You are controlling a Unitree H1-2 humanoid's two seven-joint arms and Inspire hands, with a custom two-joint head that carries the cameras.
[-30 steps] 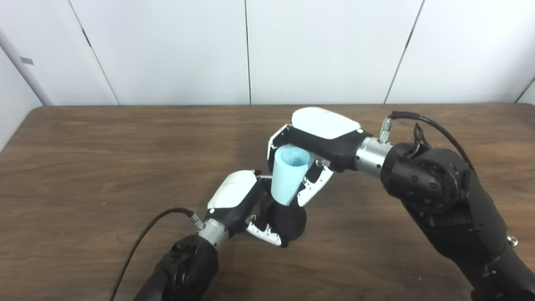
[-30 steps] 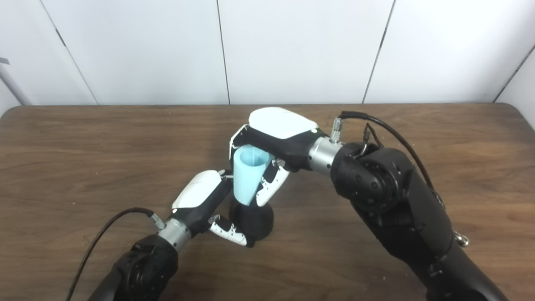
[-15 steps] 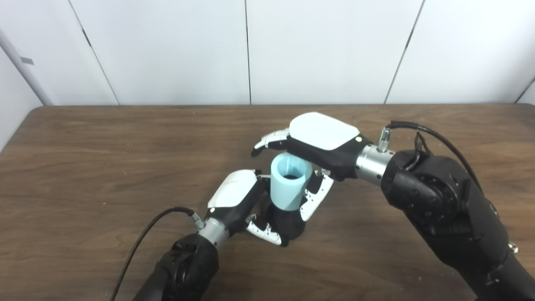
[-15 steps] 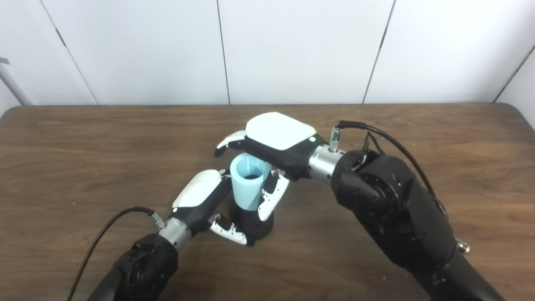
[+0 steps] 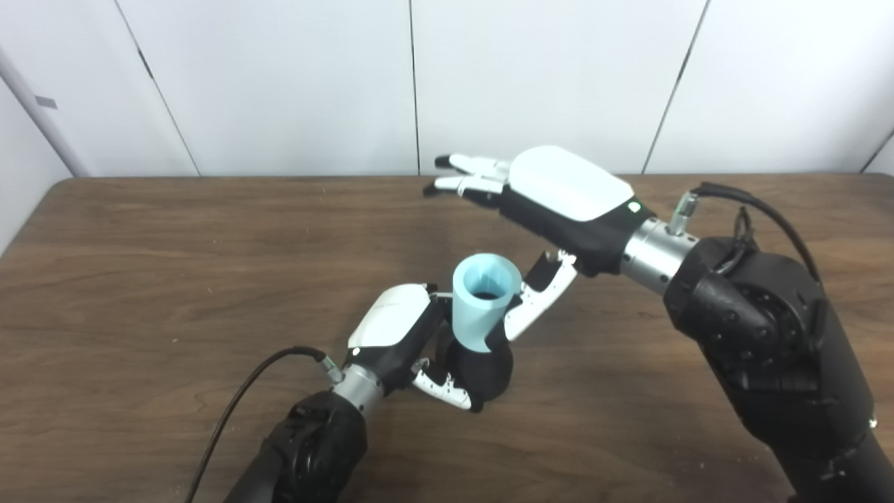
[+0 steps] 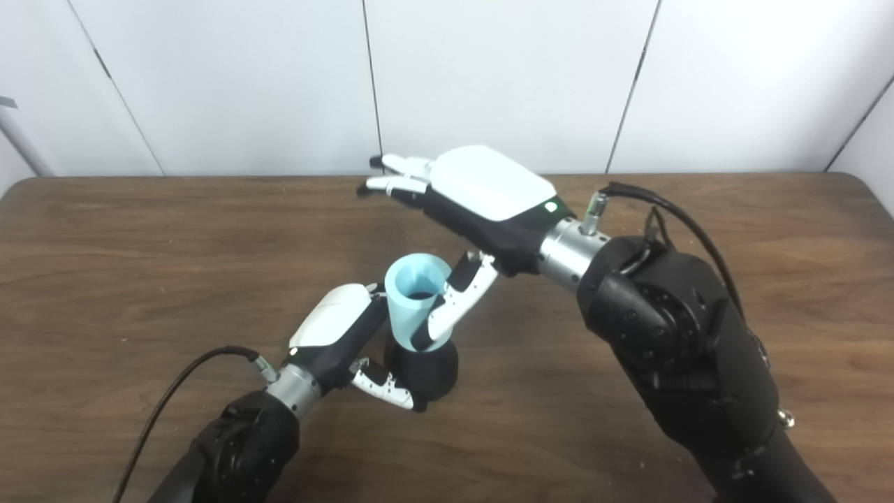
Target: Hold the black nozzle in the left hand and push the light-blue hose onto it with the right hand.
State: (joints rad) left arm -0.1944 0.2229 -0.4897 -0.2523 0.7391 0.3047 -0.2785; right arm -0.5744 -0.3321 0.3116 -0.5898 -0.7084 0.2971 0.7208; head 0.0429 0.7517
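The black nozzle [image 5: 482, 370] stands near the table's middle, and my left hand [image 5: 405, 335] is shut around it from the left. The light-blue hose [image 5: 482, 300] is a short tapered tube seated upright on top of the nozzle, its open mouth facing up. My right hand [image 5: 552, 202] is open above and behind the hose, fingers [image 5: 468, 175] stretched flat toward the left, holding nothing. Its thumb [image 5: 538, 307] hangs down just right of the hose, close to it. The same scene shows in the right eye view, with the hose [image 6: 418, 300] on the nozzle [image 6: 426, 374].
The brown wooden table [image 5: 140, 279] ends at a white panelled wall behind. A black cable [image 5: 237, 398] runs from my left wrist across the near left of the table. Another cable [image 5: 761, 209] loops off my right wrist.
My right hand let go of the light-blue hose, opened its fingers, and rose up and back. The hose dropped lower onto the nozzle and stays there. My left hand kept its hold.
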